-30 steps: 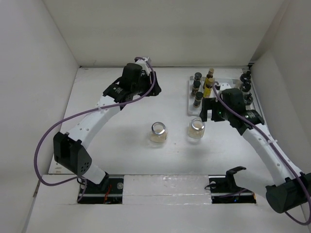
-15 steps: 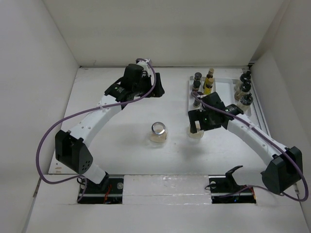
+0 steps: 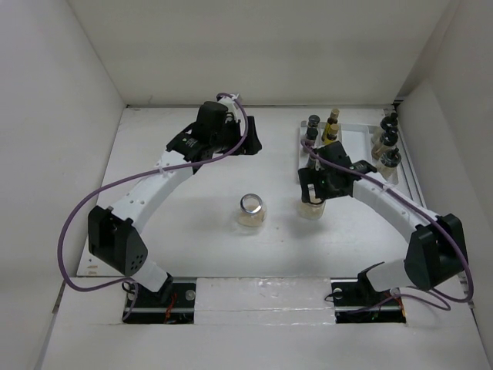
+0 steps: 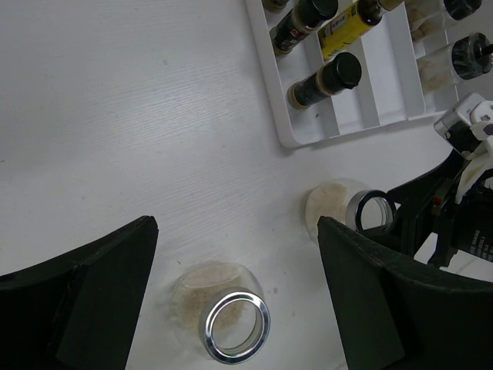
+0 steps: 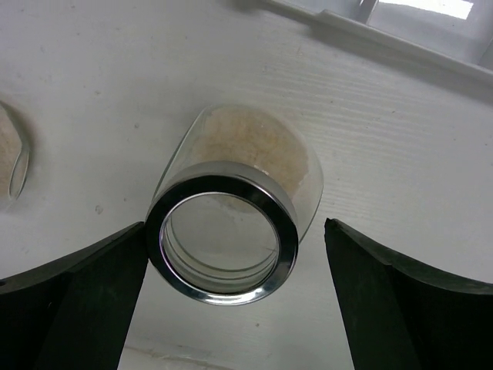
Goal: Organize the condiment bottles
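No text, brand or number can be read in any view. In the left wrist view, the yellow label (image 4: 340, 32) on an amber bottle (image 4: 356, 18) standing in the tray (image 4: 308, 135) carries dark print too small to make out. A few faint pale marks on the right arm's black wrist housing (image 4: 471, 245) are also illegible. The jars' silver lids and the surface bear no visible markings.

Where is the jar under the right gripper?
In the top view the jar sits right of centre, inside the open right gripper, just in front of the white tray; a second jar sits left of it.
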